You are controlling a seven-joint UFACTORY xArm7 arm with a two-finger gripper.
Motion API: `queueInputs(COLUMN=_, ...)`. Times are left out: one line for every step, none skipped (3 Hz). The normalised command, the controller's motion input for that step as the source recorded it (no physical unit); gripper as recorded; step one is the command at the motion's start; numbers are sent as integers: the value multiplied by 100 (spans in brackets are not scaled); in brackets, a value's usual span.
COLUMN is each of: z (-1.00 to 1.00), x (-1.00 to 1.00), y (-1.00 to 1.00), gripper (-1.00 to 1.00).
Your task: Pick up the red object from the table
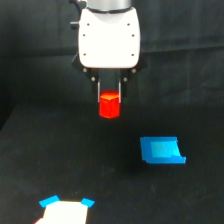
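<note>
The red object [109,105] is a small bright red-orange hexagonal block. It hangs between the two thin fingers of my gripper [109,96], which is shut on its upper part. The block is held clear above the black table [60,165], at the middle of the exterior view. The white gripper body [109,37] sits straight above it, pointing down. The lower half of the block sticks out below the fingertips.
A flat bright blue tray-like piece [161,150] lies on the table at the exterior view's right, below and right of the gripper. A white shape with blue corners [65,209] sits at the bottom left edge. A dark curtain forms the background.
</note>
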Motion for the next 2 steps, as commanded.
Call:
queueInputs(z=52, x=-43, y=-100, gripper=-100)
queueInputs(z=23, x=-17, y=-100, gripper=-73)
